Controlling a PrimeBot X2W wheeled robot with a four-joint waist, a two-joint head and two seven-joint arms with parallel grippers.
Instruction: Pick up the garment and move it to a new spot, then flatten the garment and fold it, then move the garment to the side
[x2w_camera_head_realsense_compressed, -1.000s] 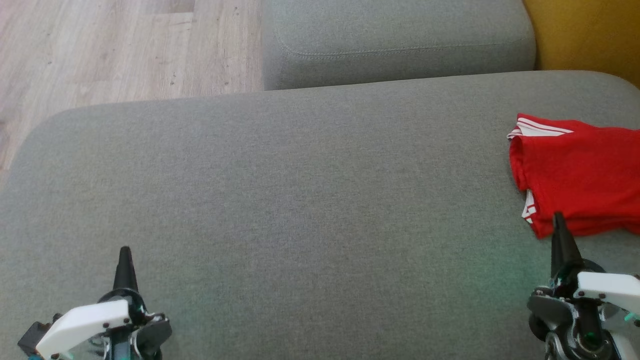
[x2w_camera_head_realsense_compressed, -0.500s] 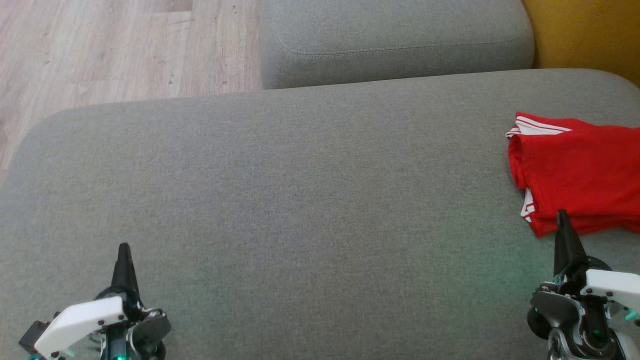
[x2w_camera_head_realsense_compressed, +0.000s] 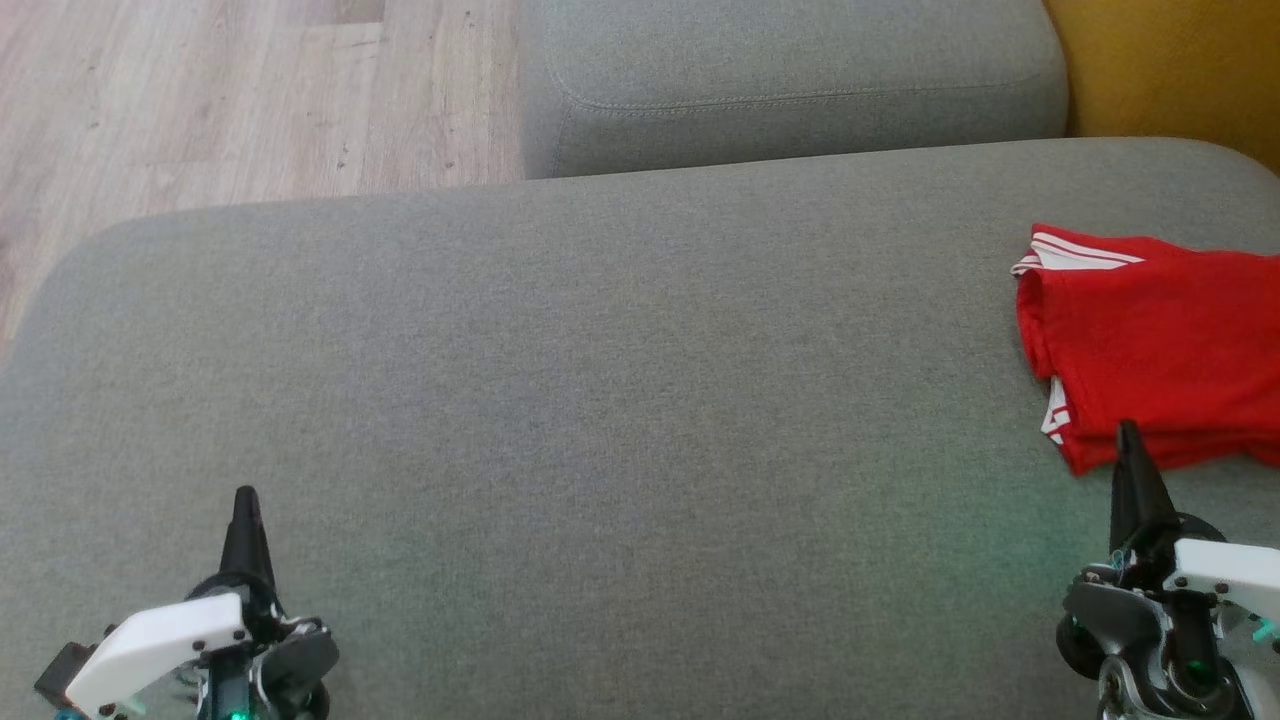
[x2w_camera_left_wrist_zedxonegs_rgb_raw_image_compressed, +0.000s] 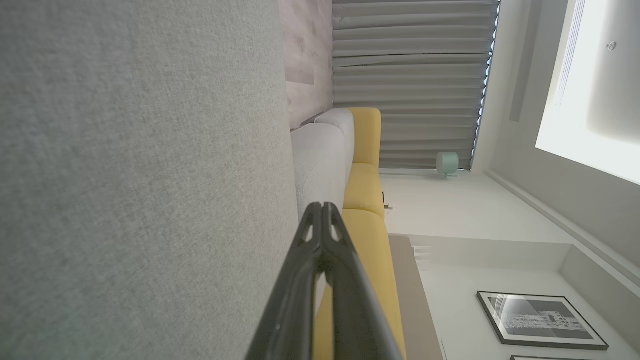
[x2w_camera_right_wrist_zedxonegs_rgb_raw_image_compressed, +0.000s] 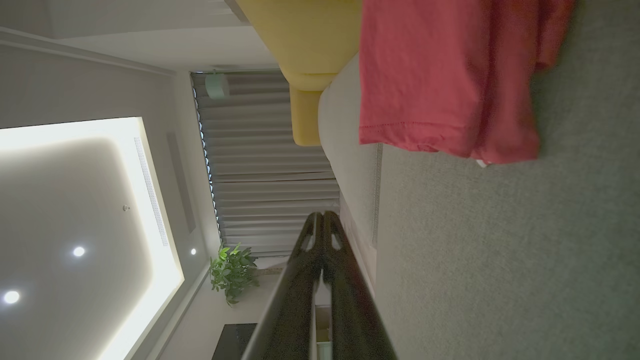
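Note:
The garment (x2w_camera_head_realsense_compressed: 1160, 350) is a folded red piece with white stripes at its left edge. It lies on the grey sofa cushion (x2w_camera_head_realsense_compressed: 600, 380) at the far right of the head view. The right wrist view shows the same red garment (x2w_camera_right_wrist_zedxonegs_rgb_raw_image_compressed: 450, 80) up at the top. My right gripper (x2w_camera_head_realsense_compressed: 1128, 430) is shut and empty, its tip just in front of the garment's near edge. In its own wrist view the right gripper (x2w_camera_right_wrist_zedxonegs_rgb_raw_image_compressed: 322, 215) has its fingers pressed together. My left gripper (x2w_camera_head_realsense_compressed: 245, 495) is shut and empty at the lower left, far from the garment, and the left gripper (x2w_camera_left_wrist_zedxonegs_rgb_raw_image_compressed: 322, 206) shows closed jaws.
A second grey cushion (x2w_camera_head_realsense_compressed: 790, 80) stands behind the seat. Wooden floor (x2w_camera_head_realsense_compressed: 200, 100) lies at the upper left, past the cushion's rounded left edge. A yellow sofa part (x2w_camera_head_realsense_compressed: 1170, 70) sits at the upper right. A wide stretch of bare cushion separates my two grippers.
The picture has shifted slightly, so the camera moved a little. Both grippers stay shut in about the same places, and the garment lies unmoved.

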